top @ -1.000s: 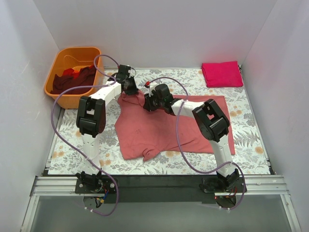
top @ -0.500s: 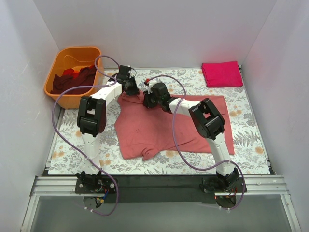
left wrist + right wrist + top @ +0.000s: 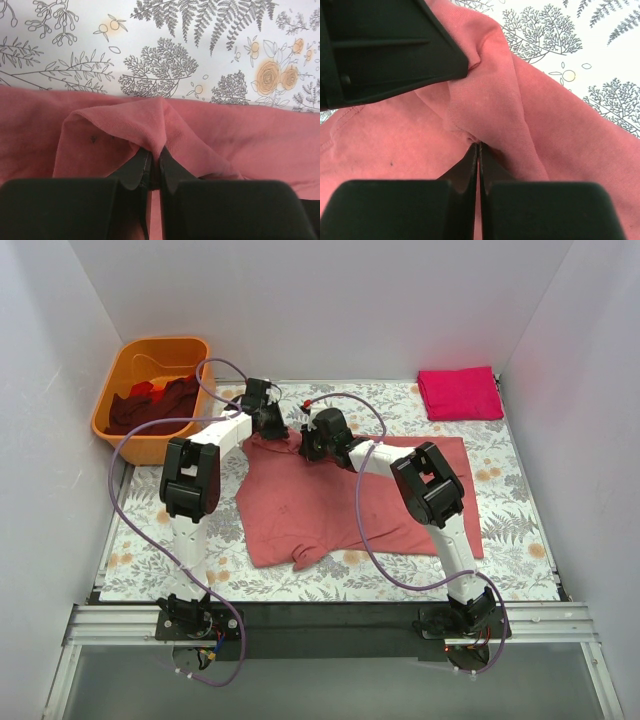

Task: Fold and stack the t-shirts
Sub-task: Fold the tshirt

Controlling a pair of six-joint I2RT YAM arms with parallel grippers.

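Observation:
A salmon-pink t-shirt [image 3: 320,505] lies spread over the middle of the floral table cover. My left gripper [image 3: 271,424] is at the shirt's far edge, shut on a raised fold of the pink cloth [image 3: 150,125]. Close to its right, my right gripper [image 3: 304,445] is shut on a small pinch of the same shirt [image 3: 485,115]. The left gripper's black body [image 3: 385,50] shows in the right wrist view at the upper left. A folded magenta t-shirt [image 3: 460,393] lies at the back right. Dark maroon and red t-shirts [image 3: 152,406] are heaped in the tub.
An orange plastic tub [image 3: 127,352] stands at the back left corner. White walls enclose the table on three sides. Purple cables [image 3: 130,440] loop from both arms over the cover. Bare floral cover [image 3: 520,510] shows right of the pink shirt.
My right gripper has slid a little toward the far left and shut on the shirt's cloth. The left gripper has stayed shut on its fold, barely moving.

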